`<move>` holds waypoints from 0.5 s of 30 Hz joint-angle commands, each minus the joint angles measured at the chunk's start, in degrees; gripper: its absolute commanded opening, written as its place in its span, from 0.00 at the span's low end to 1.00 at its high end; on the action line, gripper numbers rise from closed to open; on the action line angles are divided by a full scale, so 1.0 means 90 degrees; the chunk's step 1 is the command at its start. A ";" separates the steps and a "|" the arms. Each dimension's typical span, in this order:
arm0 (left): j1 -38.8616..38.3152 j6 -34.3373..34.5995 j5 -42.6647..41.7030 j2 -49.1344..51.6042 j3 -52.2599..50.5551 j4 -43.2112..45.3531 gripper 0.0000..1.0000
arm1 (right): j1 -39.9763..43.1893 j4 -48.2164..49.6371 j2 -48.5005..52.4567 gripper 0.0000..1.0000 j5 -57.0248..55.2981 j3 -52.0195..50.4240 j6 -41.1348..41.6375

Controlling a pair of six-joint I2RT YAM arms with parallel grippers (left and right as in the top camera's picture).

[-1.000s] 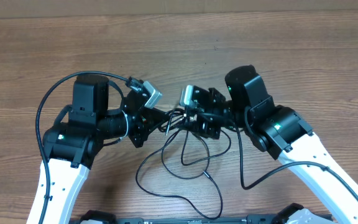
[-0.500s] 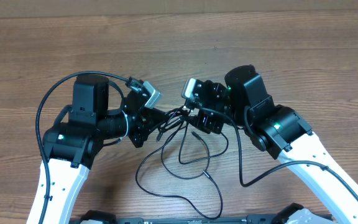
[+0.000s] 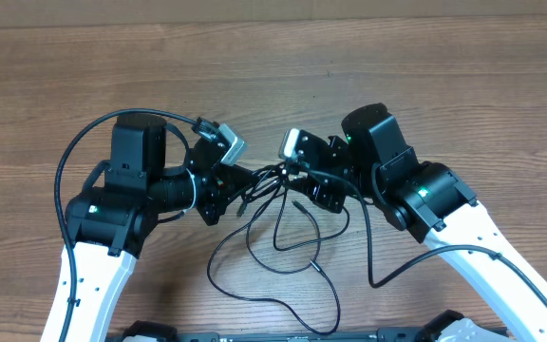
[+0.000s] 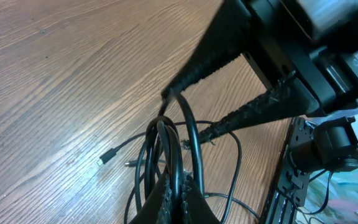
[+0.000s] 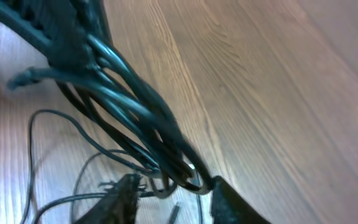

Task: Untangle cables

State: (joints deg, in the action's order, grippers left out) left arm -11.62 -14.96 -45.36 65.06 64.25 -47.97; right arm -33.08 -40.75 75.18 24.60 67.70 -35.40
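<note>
Cables [image 3: 272,179] sit bunched at mid-counter [image 3: 283,66], held up between both arms, with slack loops trailing toward 6 o'clock. Left fingers [image 4: 197,208] are clenched on several strands, probably to anchor the knot so it can be pulled against. Right fingers [image 5: 120,196], at 3 o'clock of the knot, stand apart astride the bundle without pinching it, likely seeking one strand to draw free.
</note>
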 commanded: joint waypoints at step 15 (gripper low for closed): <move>-0.0002 0.0046 -0.0155 0.0022 0.0170 0.0053 0.04 | -0.0007 0.0287 0.0019 0.38 0.0568 -0.0024 -0.0124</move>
State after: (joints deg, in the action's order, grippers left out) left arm -11.62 -14.96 -45.36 65.06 64.25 -47.97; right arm -33.08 -38.63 75.18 28.73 67.70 -36.21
